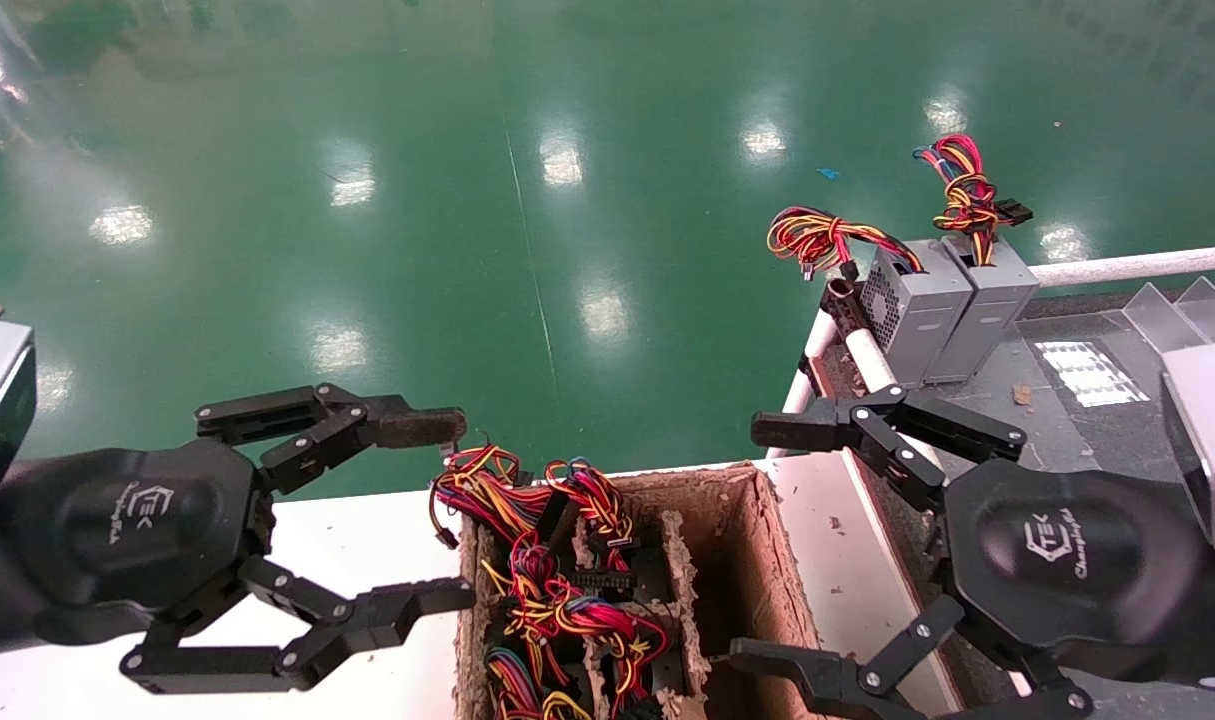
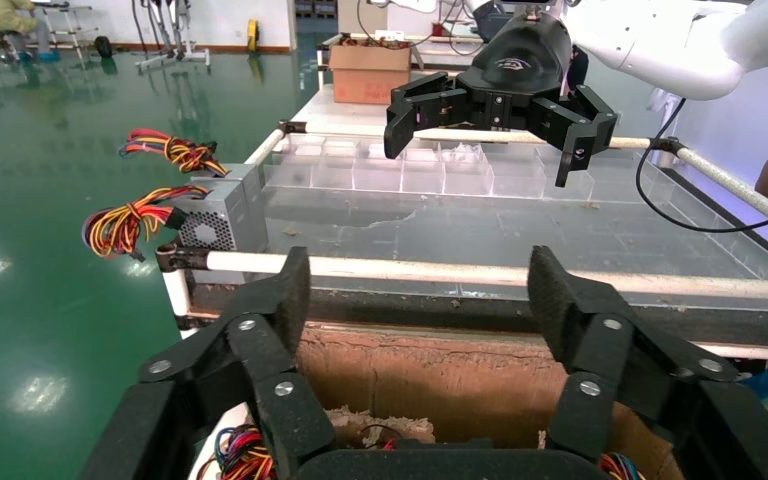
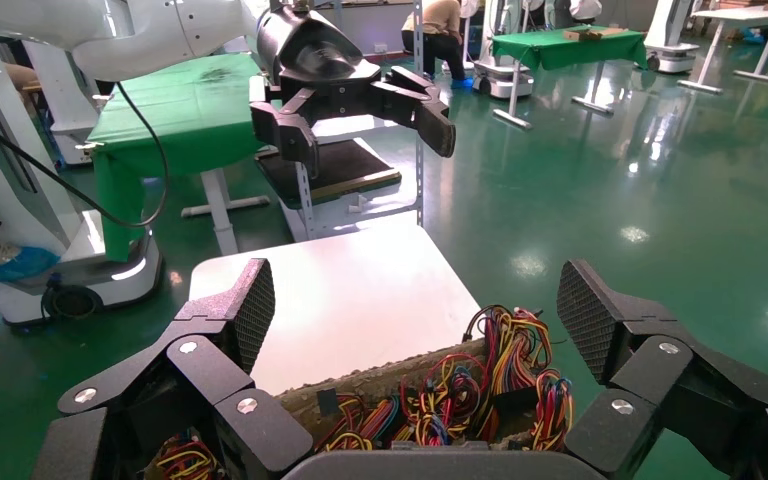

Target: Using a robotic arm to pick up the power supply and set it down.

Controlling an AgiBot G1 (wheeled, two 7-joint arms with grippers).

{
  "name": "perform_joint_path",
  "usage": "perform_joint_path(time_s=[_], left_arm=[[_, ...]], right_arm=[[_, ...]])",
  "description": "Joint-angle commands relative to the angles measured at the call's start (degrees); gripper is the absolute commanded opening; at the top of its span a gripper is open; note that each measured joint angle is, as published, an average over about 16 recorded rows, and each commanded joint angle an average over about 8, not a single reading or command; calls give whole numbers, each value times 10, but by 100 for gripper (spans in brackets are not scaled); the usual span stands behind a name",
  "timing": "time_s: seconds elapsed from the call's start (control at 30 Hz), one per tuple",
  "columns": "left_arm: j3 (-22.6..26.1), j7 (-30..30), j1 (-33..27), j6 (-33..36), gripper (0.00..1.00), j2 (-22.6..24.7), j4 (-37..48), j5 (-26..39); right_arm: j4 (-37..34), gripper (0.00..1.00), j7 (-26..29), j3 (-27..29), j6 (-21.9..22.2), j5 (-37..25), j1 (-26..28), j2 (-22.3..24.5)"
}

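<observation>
Both arms' jaws released, empty: left gripper (image 1: 437,510), right gripper (image 1: 767,545). Power supply (image 1: 557,590) mostly buried in carton (image 1: 757,560), wires only.

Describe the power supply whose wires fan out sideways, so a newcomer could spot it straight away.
Find the dark bench with white pipe rails on the robot's right. Two grey boxes stand together at its far corner. It is the power supply nearer the corner, with a vented side and wires spreading sideways; its neighbour carries an upright bundle.

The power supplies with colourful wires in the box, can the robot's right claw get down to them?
Probably yes. The right gripper is open and hovers beside the cardboard box, though the power supplies lie mostly buried, and a box divider and tangled wires crowd them.
</observation>
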Motion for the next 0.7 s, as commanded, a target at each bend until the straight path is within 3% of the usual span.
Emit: perform_joint_path(time_s=[0.03, 0.43, 0.7], left_arm=[[0, 0, 0, 0, 0, 0, 0, 0], [0, 0, 0, 0, 0, 0, 0, 0], [0, 0, 0, 0, 0, 0, 0, 0]], right_arm=[[-1, 100, 0, 1, -1, 2, 0, 0], [24, 100, 26, -35, 11, -62, -8, 1], [32, 100, 54, -89, -15, -123, -2, -19]])
